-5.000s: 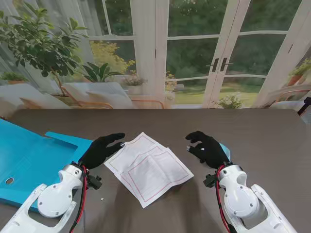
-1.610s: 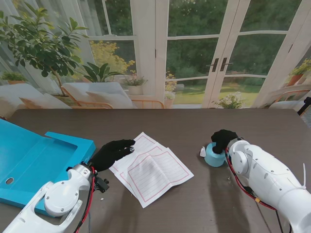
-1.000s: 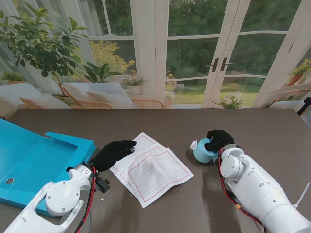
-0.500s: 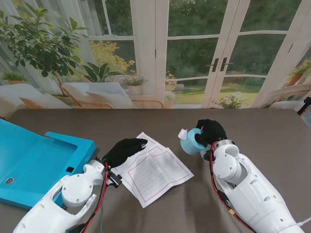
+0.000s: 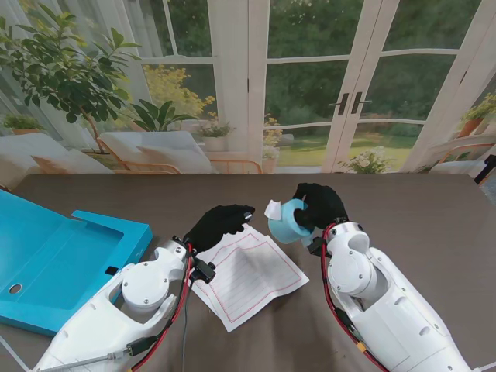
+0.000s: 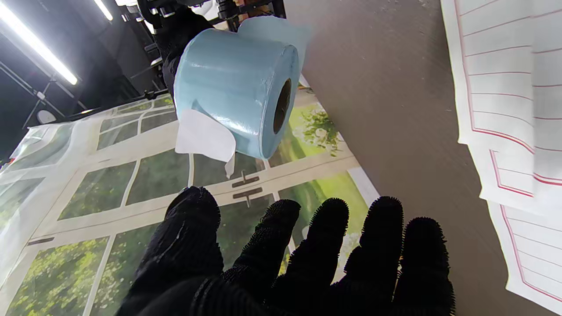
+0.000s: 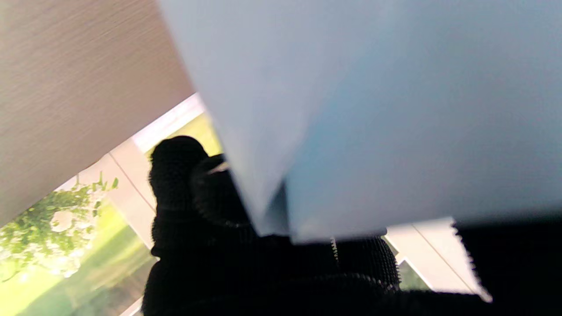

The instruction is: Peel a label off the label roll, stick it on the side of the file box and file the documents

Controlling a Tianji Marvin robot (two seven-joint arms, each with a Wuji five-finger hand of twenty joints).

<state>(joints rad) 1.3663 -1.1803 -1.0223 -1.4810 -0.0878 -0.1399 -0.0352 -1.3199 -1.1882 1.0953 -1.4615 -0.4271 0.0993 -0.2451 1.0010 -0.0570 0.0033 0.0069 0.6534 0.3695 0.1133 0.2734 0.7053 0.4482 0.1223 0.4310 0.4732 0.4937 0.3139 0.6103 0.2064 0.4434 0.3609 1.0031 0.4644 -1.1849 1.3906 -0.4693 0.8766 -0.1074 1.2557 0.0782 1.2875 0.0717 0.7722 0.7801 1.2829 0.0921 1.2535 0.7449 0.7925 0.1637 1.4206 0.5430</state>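
My right hand (image 5: 319,206) is shut on the light blue label roll (image 5: 287,219), held off the table above the far edge of the documents (image 5: 246,271). A white label tab (image 5: 273,209) hangs from the roll toward my left hand. My left hand (image 5: 218,226) hovers open over the papers' far left corner, fingertips a short way from the tab. In the left wrist view the roll (image 6: 237,90) floats beyond my spread fingers (image 6: 325,237), its white tab (image 6: 203,137) curling free. The roll (image 7: 373,109) fills the right wrist view. The open blue file box (image 5: 58,256) lies at the far left.
The dark table (image 5: 403,209) runs back to a window backdrop with plants. Its right half holds nothing I can make out. My two white forearms take up the near left and near right of the table.
My right hand lifted the label roll and carried it left toward the papers. My left hand slid forward and right, toward the roll's tab.
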